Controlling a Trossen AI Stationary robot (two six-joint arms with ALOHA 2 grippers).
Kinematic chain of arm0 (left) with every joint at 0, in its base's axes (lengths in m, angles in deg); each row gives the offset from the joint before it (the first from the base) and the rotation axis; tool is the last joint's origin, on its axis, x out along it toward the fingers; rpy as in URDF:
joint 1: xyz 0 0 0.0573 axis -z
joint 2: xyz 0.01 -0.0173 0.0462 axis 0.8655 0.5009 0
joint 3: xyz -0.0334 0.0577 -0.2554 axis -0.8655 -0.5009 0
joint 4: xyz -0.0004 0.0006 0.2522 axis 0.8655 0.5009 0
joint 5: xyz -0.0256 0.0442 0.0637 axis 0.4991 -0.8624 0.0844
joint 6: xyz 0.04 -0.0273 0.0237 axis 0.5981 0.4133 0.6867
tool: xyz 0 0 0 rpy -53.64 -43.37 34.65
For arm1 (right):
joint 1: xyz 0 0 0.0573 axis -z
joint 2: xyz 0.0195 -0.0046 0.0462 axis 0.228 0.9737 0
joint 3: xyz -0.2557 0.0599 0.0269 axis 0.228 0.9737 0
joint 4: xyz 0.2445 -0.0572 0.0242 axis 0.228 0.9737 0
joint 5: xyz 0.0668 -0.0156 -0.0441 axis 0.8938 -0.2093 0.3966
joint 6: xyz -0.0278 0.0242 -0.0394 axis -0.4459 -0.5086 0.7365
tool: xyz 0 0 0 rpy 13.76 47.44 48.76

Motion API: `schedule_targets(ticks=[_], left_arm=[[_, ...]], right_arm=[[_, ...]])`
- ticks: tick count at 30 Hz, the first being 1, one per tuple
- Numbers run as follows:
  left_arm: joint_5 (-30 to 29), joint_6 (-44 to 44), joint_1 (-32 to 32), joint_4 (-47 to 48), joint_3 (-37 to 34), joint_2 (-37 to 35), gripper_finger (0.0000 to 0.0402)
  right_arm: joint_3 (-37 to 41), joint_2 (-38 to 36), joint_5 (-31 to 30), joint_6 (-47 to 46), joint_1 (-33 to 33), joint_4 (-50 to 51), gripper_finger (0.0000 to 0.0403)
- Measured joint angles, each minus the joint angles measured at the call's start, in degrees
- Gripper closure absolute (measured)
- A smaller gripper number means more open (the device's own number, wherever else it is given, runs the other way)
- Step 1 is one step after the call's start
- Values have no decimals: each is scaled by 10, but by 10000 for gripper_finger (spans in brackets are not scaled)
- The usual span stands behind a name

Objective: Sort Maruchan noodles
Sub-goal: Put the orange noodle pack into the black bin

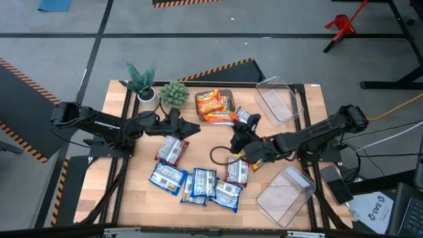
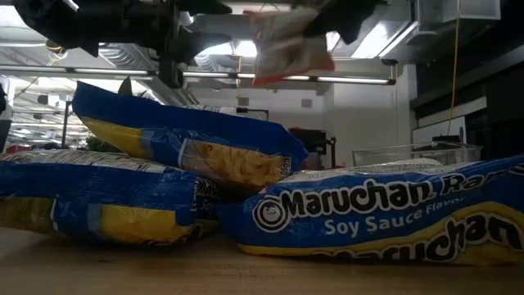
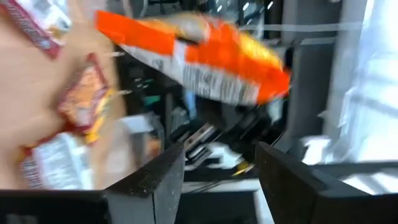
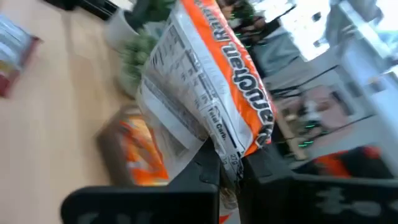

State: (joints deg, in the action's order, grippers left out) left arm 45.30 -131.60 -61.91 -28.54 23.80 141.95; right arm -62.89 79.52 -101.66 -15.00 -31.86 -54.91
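progress: early, both clear bins [image 1: 276,100] look empty | right claw [image 4: 229,163] clamped on orange packet [image 4: 211,93], lifted | left claw [image 3: 217,177] part-open, empty | blue packets [image 1: 198,183] below right claw, unsorted

A wooden table [image 1: 132,198] stands on a grey floor [image 1: 198,53] marked with orange-and-black hazard tape [image 1: 221,68]. Fluorescent ceiling lights [image 2: 352,79] glow overhead, and a red stand [image 1: 342,25] sits beyond the table.

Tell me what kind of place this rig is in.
Looks like a robotics lab or workshop, not a home. Hazard-striped tape runs across the grey floor beside the wooden table, cables trail off the right side, and ceiling strip lights hang over open workspace behind.
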Motion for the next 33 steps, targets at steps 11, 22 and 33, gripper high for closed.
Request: schedule_targets(ticks=[11,22,33], left_arm=[[-59,-72,-4,0,0,0,209],[1,-107,-14,0,0,7,207],[-4,-182,-21,-5,22,7,205]], right_arm=[[0,-7,-100,167,-43,-9,397],[0,-7,-97,345,-42,-112,397],[0,-7,-86,439,-42,-173,396]])
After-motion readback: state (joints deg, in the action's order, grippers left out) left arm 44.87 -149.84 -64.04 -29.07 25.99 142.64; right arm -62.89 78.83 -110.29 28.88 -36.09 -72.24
